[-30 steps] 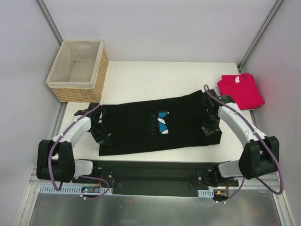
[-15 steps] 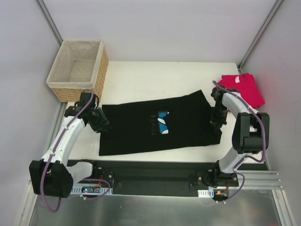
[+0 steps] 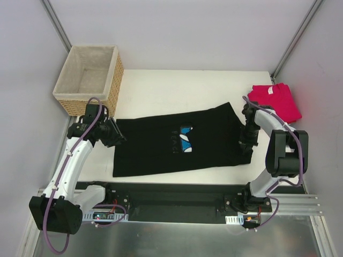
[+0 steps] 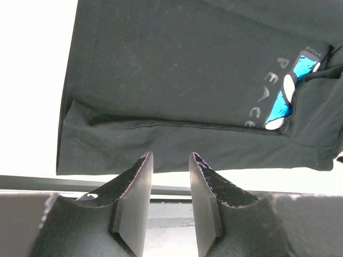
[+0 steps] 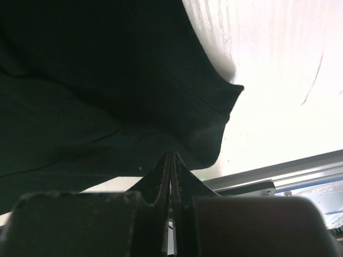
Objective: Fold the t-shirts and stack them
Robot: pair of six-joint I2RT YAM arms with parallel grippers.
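The black t-shirt (image 3: 177, 144) lies across the table as a long folded band, its blue daisy print (image 3: 185, 138) facing up near the middle. My left gripper (image 3: 116, 137) hovers open at the shirt's left end; in the left wrist view its fingers (image 4: 140, 179) stand apart with nothing between them, the cloth (image 4: 177, 80) just beyond the tips. My right gripper (image 3: 247, 143) is at the shirt's right end, shut on a pinch of black cloth (image 5: 96, 91) that rises to its tips (image 5: 170, 155). The red t-shirt (image 3: 274, 101) lies folded at the far right.
A wicker basket (image 3: 88, 80) with pale lining stands at the back left, close behind my left arm. White table (image 3: 177, 93) shows behind the black shirt. The table's front rail (image 3: 171, 188) runs just below the shirt's near edge.
My left gripper has opened, let go of the shirt's left end and drawn upward. The right arm has come down, still shut at the right end.
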